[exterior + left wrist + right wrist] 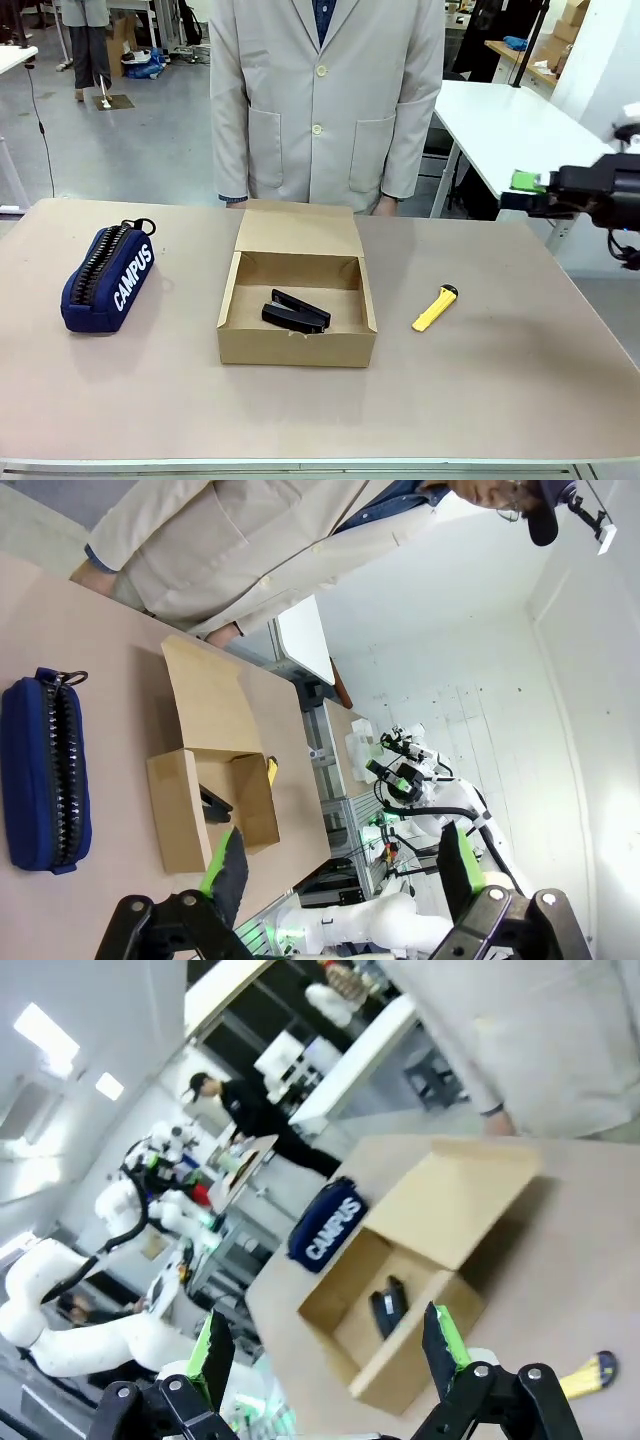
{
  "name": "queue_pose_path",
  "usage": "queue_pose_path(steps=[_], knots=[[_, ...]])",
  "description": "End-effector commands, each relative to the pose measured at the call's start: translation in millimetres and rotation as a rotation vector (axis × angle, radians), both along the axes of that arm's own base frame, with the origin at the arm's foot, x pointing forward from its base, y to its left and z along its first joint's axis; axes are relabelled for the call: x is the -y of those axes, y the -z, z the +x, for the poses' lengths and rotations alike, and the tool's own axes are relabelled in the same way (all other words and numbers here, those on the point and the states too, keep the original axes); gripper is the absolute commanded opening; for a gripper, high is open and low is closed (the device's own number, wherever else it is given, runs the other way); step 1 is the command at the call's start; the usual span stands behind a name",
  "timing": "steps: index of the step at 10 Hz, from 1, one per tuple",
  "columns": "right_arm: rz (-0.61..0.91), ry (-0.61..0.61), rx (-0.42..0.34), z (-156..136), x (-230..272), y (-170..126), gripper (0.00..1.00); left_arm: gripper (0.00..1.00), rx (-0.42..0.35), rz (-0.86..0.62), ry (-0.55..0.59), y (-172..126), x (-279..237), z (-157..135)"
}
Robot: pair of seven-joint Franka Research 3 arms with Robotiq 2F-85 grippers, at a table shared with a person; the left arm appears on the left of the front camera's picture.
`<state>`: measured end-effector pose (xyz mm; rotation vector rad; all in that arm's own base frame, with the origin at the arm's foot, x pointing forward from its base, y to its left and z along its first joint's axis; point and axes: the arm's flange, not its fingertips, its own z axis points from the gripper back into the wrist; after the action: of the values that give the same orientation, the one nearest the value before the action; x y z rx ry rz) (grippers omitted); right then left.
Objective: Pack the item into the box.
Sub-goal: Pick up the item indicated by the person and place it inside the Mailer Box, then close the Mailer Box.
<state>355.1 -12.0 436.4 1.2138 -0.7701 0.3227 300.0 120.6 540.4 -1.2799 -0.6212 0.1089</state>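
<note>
- While its lid flap (298, 230) lies folded back toward the person (325, 100), the box (297, 350) holds the item (296, 311), which lies on the box floor near the front wall.
- Left fingers (228, 872) are spread apart, grasping nothing.
- Right fingers (443, 1340) are likewise released and empty, raised at the right side of the worktop (500, 390).
- Navy pouch (108, 278) lies left of the box, yellow knife (434, 308) to its right.

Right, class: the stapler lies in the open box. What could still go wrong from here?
1. The lid is open, so the stapler could slide out if the box is moved.
2. The right pincer, open and off to the side, could knock the yellow knife beside the box when reaching in.
</note>
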Motion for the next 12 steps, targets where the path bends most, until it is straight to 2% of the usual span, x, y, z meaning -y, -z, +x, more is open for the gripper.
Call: queue_pose_path(steps=[1,12], knots=[[-0.003,-0.046,-0.02,-3.6,-22.6,-14.7,1.0,1.0,0.028,-0.011,0.004,-0.3,1.0,0.0],[-0.003,-0.046,-0.02,-3.6,-22.6,-14.7,1.0,1.0,0.028,-0.011,0.004,-0.3,1.0,0.0]])
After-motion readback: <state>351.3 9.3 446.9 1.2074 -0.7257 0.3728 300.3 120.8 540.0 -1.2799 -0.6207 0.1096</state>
